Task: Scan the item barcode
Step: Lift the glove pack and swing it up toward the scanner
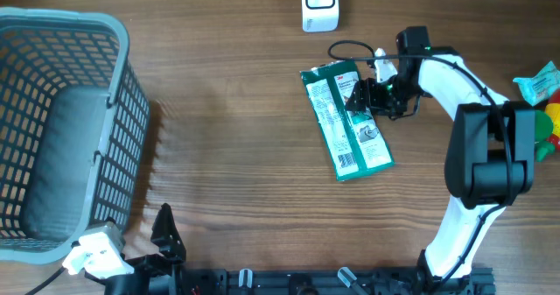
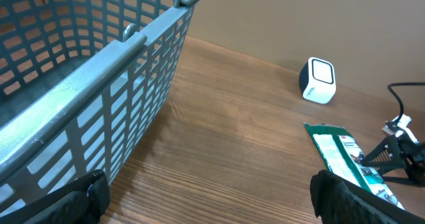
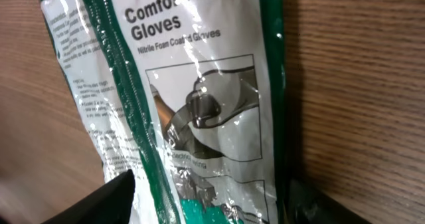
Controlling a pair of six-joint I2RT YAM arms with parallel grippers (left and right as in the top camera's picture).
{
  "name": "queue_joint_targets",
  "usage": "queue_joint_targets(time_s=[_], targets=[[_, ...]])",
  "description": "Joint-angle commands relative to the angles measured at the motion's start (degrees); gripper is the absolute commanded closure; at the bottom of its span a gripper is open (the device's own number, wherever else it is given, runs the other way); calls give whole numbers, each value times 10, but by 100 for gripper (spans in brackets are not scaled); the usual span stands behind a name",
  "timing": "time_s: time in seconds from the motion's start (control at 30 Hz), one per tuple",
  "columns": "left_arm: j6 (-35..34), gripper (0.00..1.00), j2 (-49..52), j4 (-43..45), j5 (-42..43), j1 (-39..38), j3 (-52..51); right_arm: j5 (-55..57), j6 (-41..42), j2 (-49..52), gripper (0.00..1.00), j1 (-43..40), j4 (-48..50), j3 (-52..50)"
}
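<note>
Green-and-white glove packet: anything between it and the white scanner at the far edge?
Nothing visible. Only bare wooden table lies between the green-and-white glove packet and the white box-shaped scanner. A black cable loops just right of that path.

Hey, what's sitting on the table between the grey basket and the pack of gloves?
Nothing. In the overhead view, the stretch of wooden table between the grey basket and the Comfort Grip gloves pack is bare.
</note>
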Motion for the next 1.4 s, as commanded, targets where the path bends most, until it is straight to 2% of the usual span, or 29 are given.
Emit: queue_joint_targets(time_s=[0.0, 0.2, 0.23, 0.3, 0.4, 0.5, 0.67, 0.83, 1.07, 1.2, 1.37], targets=[[-3, 0, -2, 2, -2, -2, 0, 183, 64, 58, 37, 27, 26, -76], [-3, 0, -2, 2, -2, -2, 0, 207, 60, 59, 37, 92, 25, -100], [-3, 0, -2, 2, -2, -2, 0, 220, 67, 61, 42, 100, 30, -107], [-3, 0, -2, 2, -2, -2, 0, 244, 87, 69, 53, 108, 36, -120], [-3, 0, -2, 2, -2, -2, 0, 185, 73, 74, 96, 101, 19, -108], [-3, 0, -2, 2, -2, -2, 0, 127, 73, 65, 96, 92, -1, -80], [-3, 0, -2, 2, -2, -2, 0, 123, 83, -13, 96, 88, -82, -25], [-3, 0, -2, 2, -2, -2, 0, 123, 153, -183, 96, 88, -97, -24], [-3, 0, -2, 2, -2, -2, 0, 188, 391, -383, 96, 90, -104, -24], [-3, 0, -2, 2, -2, -2, 0, 171, 438, -485, 96, 90, -129, -31], [-3, 0, -2, 2, -2, -2, 0, 162, 437, -588, 96, 90, -158, -31]])
